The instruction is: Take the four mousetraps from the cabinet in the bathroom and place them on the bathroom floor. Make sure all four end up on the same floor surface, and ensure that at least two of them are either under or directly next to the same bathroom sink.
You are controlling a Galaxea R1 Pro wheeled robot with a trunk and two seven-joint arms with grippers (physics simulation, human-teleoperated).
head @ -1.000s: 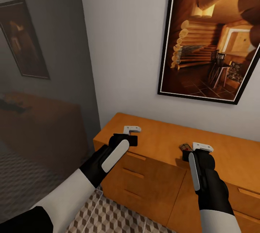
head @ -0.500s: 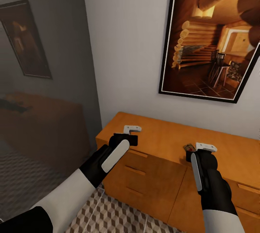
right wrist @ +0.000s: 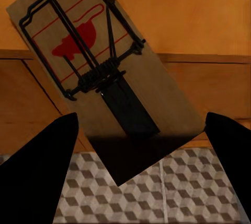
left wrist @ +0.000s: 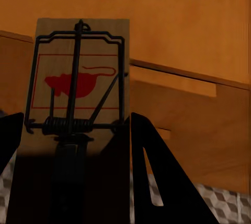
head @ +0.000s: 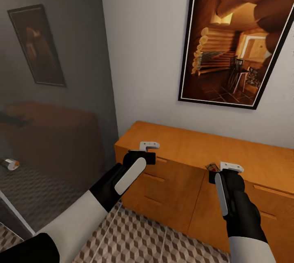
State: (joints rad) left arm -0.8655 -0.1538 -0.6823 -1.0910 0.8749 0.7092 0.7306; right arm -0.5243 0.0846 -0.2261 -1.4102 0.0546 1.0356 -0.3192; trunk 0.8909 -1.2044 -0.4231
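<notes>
Orange cabinet (head: pixel 183 148) under framed picture (head: pixel 232 46), each end effector (head: pixel 149 151) (head: pixel 223 172) pinching 1 mousetrap (left wrist: pixel 78 93) (right wrist: pixel 99 67)

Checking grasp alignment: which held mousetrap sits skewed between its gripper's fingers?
The right gripper's mousetrap: its board runs diagonally between the fingers. The left gripper's mousetrap stands straight, edges in line with the fingers.

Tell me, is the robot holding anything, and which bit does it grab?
Yes, a mousetrap in each gripper: the left holds one by its end, the right another likewise.
</notes>
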